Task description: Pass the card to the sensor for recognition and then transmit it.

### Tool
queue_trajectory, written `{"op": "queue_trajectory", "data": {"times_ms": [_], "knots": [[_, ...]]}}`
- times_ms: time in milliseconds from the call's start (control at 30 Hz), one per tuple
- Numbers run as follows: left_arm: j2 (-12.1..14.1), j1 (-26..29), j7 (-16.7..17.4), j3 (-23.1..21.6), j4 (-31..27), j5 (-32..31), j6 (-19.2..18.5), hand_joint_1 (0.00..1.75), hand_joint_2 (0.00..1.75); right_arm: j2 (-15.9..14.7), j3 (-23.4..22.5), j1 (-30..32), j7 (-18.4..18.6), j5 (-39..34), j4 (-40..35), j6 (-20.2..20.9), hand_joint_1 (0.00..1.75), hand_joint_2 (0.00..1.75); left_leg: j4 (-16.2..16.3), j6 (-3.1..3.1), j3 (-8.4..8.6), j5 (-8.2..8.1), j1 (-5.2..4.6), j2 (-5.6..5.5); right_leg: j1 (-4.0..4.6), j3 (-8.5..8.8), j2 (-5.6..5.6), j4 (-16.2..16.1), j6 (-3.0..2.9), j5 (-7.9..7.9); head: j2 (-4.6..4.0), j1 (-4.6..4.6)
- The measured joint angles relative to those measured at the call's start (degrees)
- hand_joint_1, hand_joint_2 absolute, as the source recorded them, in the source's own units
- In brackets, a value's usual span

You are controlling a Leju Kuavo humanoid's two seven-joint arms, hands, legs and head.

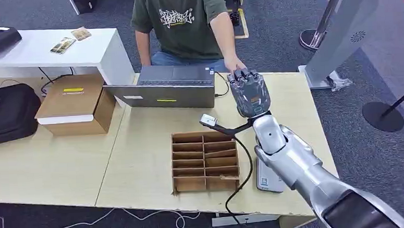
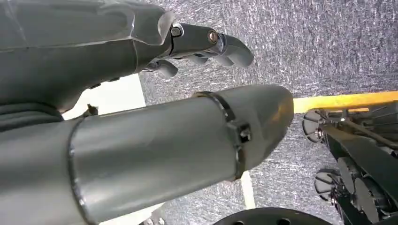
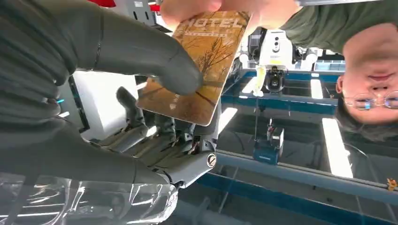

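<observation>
Glossy printed card [image 3: 202,61], matt grey plastic robot hand [image 3: 141,108], pale smooth wood-look table [image 1: 139,148], brown cardboard divider box [image 1: 205,161].

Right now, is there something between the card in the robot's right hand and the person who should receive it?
Nothing visible. The right hand pinches the card, and the person's hand already grips its far edge, so the card bridges both hands directly.

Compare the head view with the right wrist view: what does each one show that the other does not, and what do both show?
Head view alone: the table, the cardboard divider box, the laptop and the grey sensor beside the right arm. Right wrist view alone: the card, printed HOTEL, pinched by the thumb while the person's hand grips its far end. Both: the right hand raised toward the person.
</observation>
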Motion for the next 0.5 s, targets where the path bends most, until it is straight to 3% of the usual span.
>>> {"op": "queue_trajectory", "data": {"times_ms": [400, 500], "knots": [[0.0, 0.11, -0.07, 0.0, 0.0, 0.02, -0.09, 0.0, 0.0, 0.17, 0.5, -0.01, -0.37, 0.0, 0.02, 0.0, 1.75, 1.75, 0.0, 0.0, 0.0, 0.0, 0.0, 0.0, 0.0, 0.0, 0.0, 0.0, 0.0, 0.0, 0.0, 0.0], [-0.04, 0.14, -0.07, 0.0, 0.0, 0.28, -0.09, 0.0, 0.0, 0.53, -0.18, 0.15, -2.98, -0.88, 0.0, 0.0, 1.75, 1.75, 0.0, 0.0, 0.01, 0.0, 0.0, 0.0, 0.0, 0.0, 0.0, 0.0, 0.0, 0.0, 0.0, 0.0]]}}
